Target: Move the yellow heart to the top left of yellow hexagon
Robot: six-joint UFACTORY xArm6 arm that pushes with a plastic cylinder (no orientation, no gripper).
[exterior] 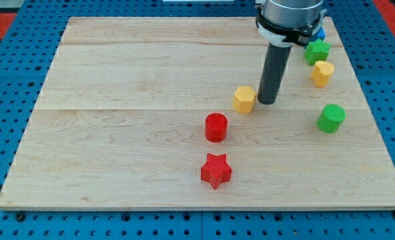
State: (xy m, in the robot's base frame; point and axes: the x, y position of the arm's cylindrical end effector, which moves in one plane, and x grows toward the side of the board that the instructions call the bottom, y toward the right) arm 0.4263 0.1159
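- Red star nearest, red cylinder behind it on the worktop.
- Yellow hexagon mid-board; my tip just at its right (no gripper fitted).
- Yellow heart far right, below the green star.

Seven blocks show on one wooden board. Two are yellow: one yellow hexagon and one yellow heart. Two are red: one red cylinder and one red star. Two are green: one green star and one green cylinder. One blue block is mostly hidden, its shape unclear. One rod stands among them, with my tip.
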